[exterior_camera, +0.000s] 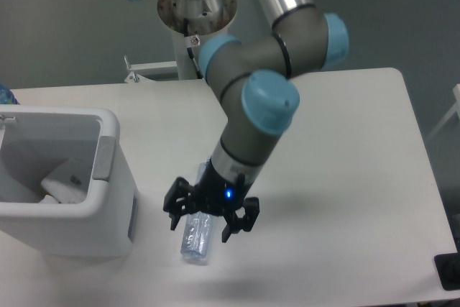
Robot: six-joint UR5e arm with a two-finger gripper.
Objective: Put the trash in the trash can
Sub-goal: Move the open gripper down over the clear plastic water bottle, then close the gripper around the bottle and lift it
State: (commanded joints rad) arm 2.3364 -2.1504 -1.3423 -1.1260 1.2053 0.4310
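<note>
So your gripper is sitting right over the bottle with its fingers spread wide, one on each side of the body, and nothing is clamped yet. It looks set up that way so the jaws close across the narrow width instead of along the length.

The bottle lies flat on the table, just beside the trash can on its grey-panel side. Its long axis runs roughly parallel to that wall. The end nearest the camera sticks out below the gripper; the cap end is hidden under the wrist, so you can't see which way it points.

The white wrapper is already down inside the trash can.
</note>
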